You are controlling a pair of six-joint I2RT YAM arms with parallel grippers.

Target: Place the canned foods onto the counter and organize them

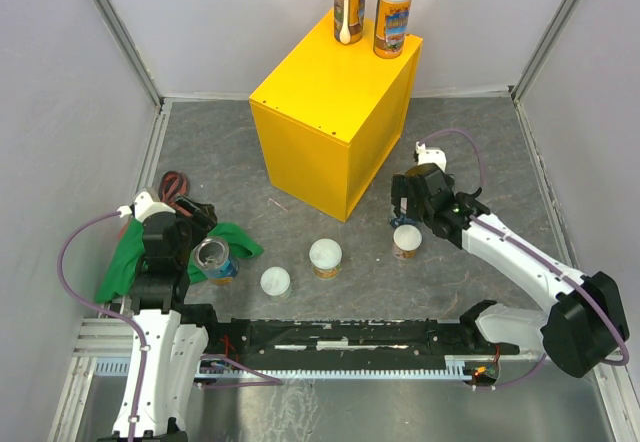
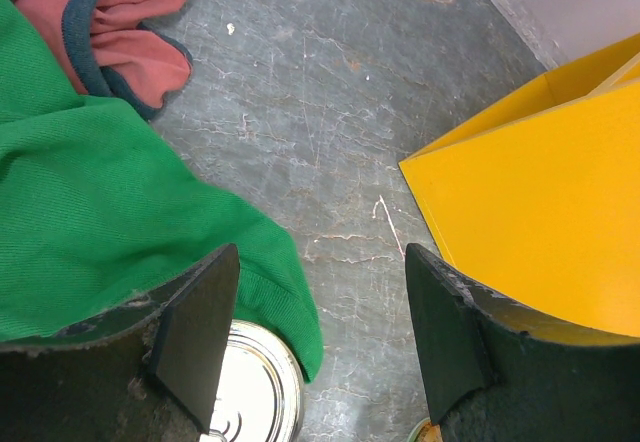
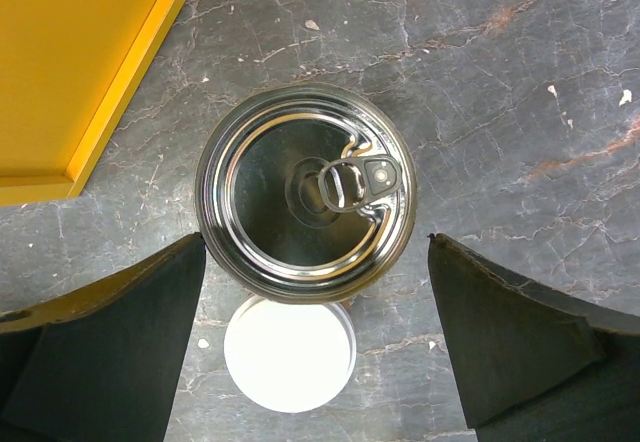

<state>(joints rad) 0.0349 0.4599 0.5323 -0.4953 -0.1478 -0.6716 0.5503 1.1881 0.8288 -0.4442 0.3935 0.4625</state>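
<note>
So: right tool (image 3: pixel 315 250) spread wide over a silver-top can (image 3: pixel 305 192) by the counter (image 3: pixel 70 62); overhead camera barely shows it. Left tool (image 2: pixel 322 260) also agape, second silver can (image 2: pixel 255 392) at cloth (image 2: pixel 100 232) edge. Two orange cans (image 1: pixel 349 2) sit atop counter.

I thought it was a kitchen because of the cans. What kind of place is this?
Probably a robot testing booth, not a kitchen. Plain white walls box in a grey table, robot arms are bolted at its edge, and the counter is just a yellow box.
</note>
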